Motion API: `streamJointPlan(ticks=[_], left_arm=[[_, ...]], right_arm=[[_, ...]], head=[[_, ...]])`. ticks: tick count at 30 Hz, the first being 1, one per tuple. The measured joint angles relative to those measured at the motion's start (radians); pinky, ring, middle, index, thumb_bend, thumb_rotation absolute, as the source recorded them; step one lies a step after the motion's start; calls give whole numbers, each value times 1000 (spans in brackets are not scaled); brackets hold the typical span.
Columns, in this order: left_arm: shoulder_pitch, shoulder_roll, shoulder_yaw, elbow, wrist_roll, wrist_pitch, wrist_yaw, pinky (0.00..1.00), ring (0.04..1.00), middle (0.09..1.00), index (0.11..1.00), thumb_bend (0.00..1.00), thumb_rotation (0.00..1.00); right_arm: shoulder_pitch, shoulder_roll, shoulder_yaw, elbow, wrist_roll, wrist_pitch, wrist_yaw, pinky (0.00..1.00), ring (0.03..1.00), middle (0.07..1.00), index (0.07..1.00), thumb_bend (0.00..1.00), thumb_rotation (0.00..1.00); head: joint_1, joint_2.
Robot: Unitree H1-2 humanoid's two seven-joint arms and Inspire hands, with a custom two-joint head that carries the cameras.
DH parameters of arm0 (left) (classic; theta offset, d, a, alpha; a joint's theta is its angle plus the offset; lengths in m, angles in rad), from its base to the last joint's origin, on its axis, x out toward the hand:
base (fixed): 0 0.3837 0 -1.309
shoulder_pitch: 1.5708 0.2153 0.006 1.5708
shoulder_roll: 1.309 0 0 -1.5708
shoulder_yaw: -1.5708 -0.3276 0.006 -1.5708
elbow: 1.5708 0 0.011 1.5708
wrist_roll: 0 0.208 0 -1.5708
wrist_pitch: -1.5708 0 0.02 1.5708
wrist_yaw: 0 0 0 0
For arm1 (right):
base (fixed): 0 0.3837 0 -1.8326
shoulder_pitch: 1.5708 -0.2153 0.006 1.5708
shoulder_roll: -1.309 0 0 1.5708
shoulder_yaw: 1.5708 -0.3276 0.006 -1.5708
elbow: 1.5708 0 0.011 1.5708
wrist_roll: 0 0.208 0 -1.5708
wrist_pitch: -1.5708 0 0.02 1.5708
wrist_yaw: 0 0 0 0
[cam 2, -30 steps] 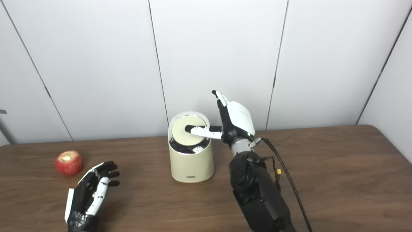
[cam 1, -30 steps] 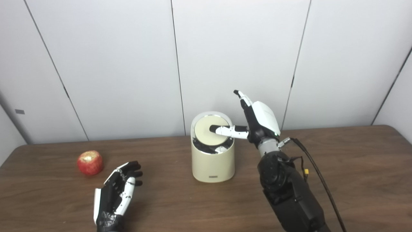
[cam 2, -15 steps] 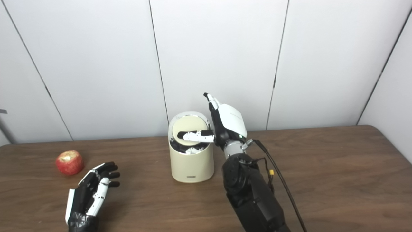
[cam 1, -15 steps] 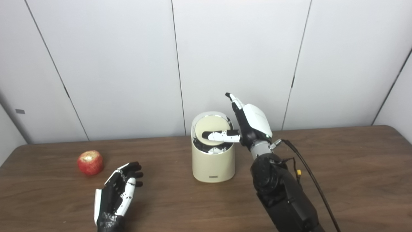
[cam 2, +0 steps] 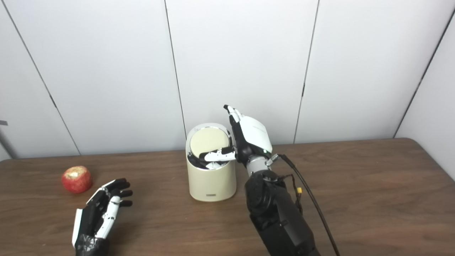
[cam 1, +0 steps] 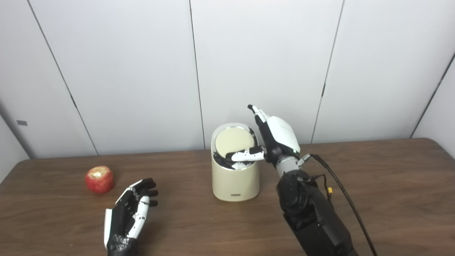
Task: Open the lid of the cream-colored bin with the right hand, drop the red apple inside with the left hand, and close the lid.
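Observation:
A cream-colored bin (cam 1: 235,179) stands mid-table with its round lid (cam 1: 233,143) closed, a shiny rim showing at the front. My right hand (cam 1: 273,137) is at the bin's right top edge, fingers raised and apart, thumb lying across the front edge of the lid. It holds nothing. The red apple (cam 1: 99,179) rests on the table at the far left. My left hand (cam 1: 131,209) is held partly open above the table, just right of and nearer than the apple, apart from it.
The brown wooden table (cam 1: 373,185) runs wide to the right of the bin. A black cable (cam 1: 346,201) trails from my right wrist down along the forearm. White wall panels stand close behind the table's far edge.
My right hand has shifted left and down toward the bin. Its thumb slid from the lid's face to its front edge. The left hand and the apple have stayed put.

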Motion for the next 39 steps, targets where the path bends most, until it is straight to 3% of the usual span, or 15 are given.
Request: streamJointPlan(ticks=[7,27,31,39], left_arm=[[1,0,-1,-1,0,1,0,584,671,710,701,259,438],[10,0,-5,-13,2,14,0,585,672,711,700,266,444],[11,0,-6,-13,1,14,0,583,674,714,705,258,441],[19,-2,-7,-24,-3,24,-2,583,674,717,705,263,432]], right_arm=[[0,-12,3,4,0,-1,2,920,948,961,949,714,379],[0,-10,-9,10,2,1,25,876,922,938,934,605,346],[0,-5,-17,11,1,1,38,862,917,938,932,594,325],[-9,7,-29,1,-27,0,75,863,914,937,928,564,160]], head=[[0,3],[5,12],[5,11],[6,20]])
